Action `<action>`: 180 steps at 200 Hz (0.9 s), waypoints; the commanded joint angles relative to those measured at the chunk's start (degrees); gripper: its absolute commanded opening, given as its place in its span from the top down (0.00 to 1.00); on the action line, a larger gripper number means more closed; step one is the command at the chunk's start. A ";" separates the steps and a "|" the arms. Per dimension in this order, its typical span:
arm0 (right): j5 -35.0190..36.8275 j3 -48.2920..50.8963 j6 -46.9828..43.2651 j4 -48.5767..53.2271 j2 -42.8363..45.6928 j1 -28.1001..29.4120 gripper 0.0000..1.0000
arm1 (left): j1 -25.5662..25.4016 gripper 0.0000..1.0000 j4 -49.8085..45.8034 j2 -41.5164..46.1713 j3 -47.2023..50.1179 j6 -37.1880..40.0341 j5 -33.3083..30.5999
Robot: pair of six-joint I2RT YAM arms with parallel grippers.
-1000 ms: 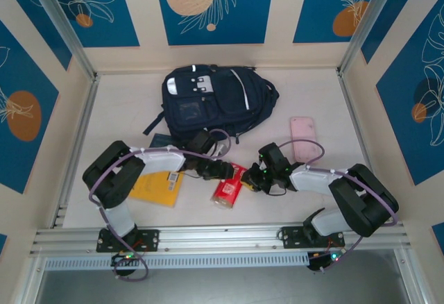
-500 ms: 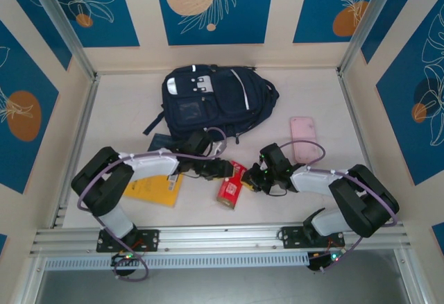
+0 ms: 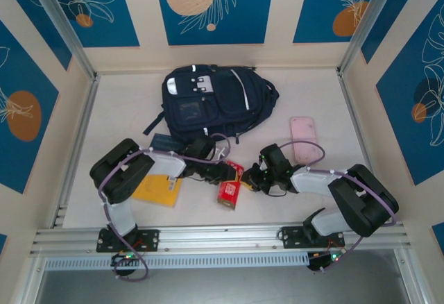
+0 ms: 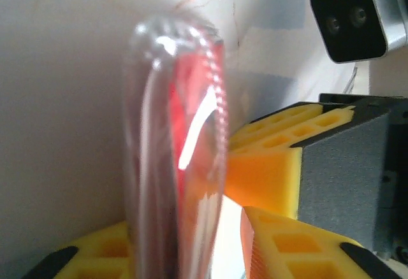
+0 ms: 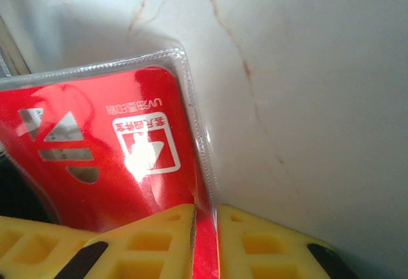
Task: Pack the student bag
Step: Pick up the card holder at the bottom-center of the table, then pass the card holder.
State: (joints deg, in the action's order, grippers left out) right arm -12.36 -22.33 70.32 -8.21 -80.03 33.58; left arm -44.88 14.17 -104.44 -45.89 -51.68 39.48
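The student bag (image 3: 208, 103), a dark navy backpack with white stripes, lies flat at the back of the table. In front of it a red plastic-wrapped packet (image 3: 229, 186) hangs between both arms. My right gripper (image 3: 248, 179) (image 5: 205, 212) is shut on the packet's (image 5: 108, 145) right edge. My left gripper (image 3: 223, 173) (image 4: 191, 241) reaches in from the left. Its yellow jaws straddle the packet (image 4: 178, 151), seen edge-on, and a bright gap shows between the packet and the right-hand pad. Behind the packet are the right gripper's fingers (image 4: 280, 145).
A yellow envelope (image 3: 158, 189) lies under the left arm. A dark flat booklet (image 3: 163, 141) sits by the bag's strap. A pink phone (image 3: 303, 137) lies at the right. Aluminium rails (image 3: 208, 238) and walls close in the table.
My left gripper has closed in around the packet's left end and its jaws have narrowed. The packet has stayed where it was. The right gripper has kept its hold.
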 commanded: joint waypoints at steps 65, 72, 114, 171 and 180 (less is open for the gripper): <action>7.77 1.85 -3.39 9.95 17.12 -0.99 0.69 | 0.12 0.92 -9.78 12.21 0.27 5.10 -6.38; 8.52 1.93 -3.41 12.04 20.41 -1.36 0.67 | 0.15 0.93 -10.10 13.44 0.40 4.94 -7.17; 11.09 4.87 -0.54 15.02 39.27 -2.38 0.45 | 0.82 1.00 -2.85 22.80 4.81 -1.54 -13.49; 7.06 7.82 9.74 5.91 46.13 -2.06 0.12 | -0.84 1.00 15.04 40.23 16.45 -22.51 -36.02; 6.07 8.40 11.61 2.42 45.32 -1.54 0.11 | -1.51 1.00 16.09 42.69 17.83 -24.02 -39.20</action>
State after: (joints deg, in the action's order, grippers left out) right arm -3.62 -15.25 75.75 1.37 -33.67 31.31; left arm -45.08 21.37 -67.37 -31.20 -66.22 13.98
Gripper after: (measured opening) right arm 0.870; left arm 0.107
